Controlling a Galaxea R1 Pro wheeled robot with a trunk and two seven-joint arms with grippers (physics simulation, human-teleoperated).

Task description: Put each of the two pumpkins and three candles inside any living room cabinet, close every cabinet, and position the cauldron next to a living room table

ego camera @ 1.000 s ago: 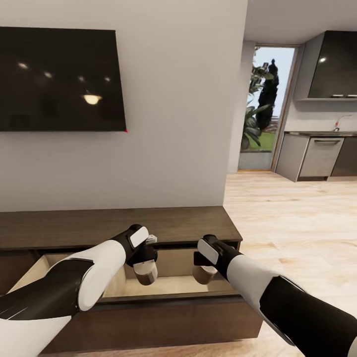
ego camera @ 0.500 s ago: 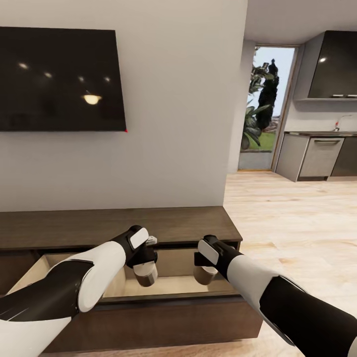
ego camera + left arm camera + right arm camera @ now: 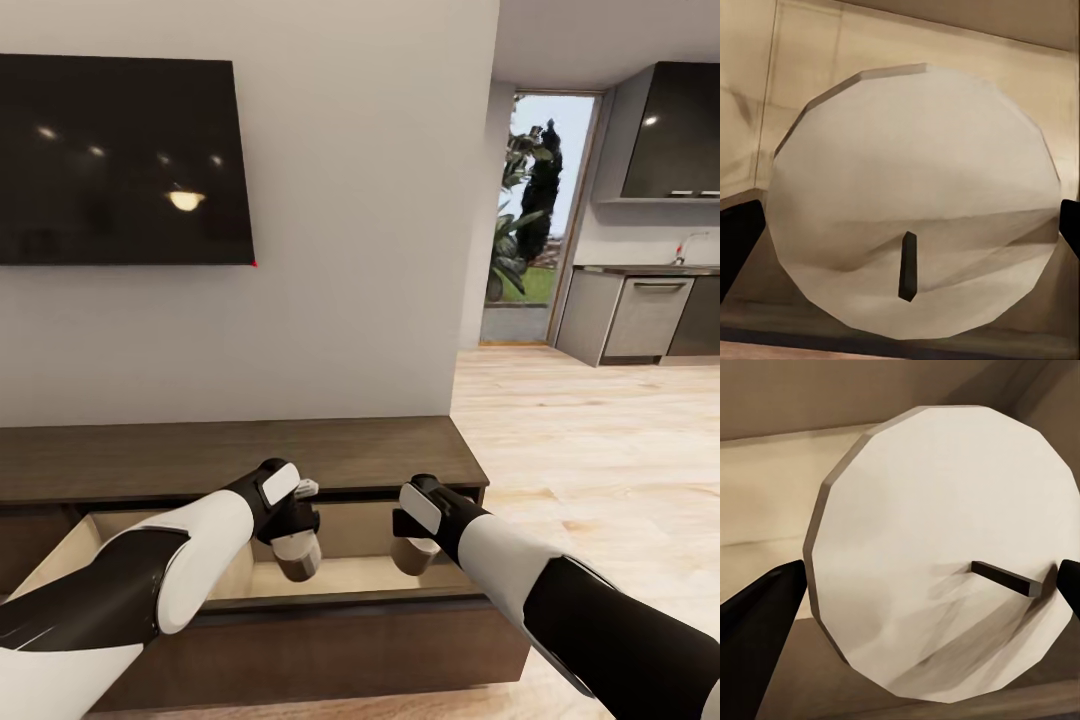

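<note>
The long dark-brown cabinet [image 3: 200, 455] stands below the wall, its top drawer [image 3: 360, 578] pulled open on a pale beige interior. My left gripper [image 3: 296, 546] hangs over that drawer, shut on a stubby tan candle [image 3: 297, 563]. In the left wrist view the candle [image 3: 915, 187] shows its top and dark wick between my black fingers [image 3: 739, 240]. My right gripper [image 3: 412, 543] is shut on a second candle [image 3: 408, 558] over the drawer's right part. That candle [image 3: 945, 555] sits between dark fingers [image 3: 757, 607] in the right wrist view. The pumpkins and the cauldron are out of view.
A black TV [image 3: 120, 160] hangs on the grey wall above the cabinet. To the right, light wood floor [image 3: 600, 470] runs toward a glass door [image 3: 535, 215] and grey kitchen units [image 3: 640, 315].
My left gripper has sunk slightly toward the drawer with its candle. The right arm has barely moved.
</note>
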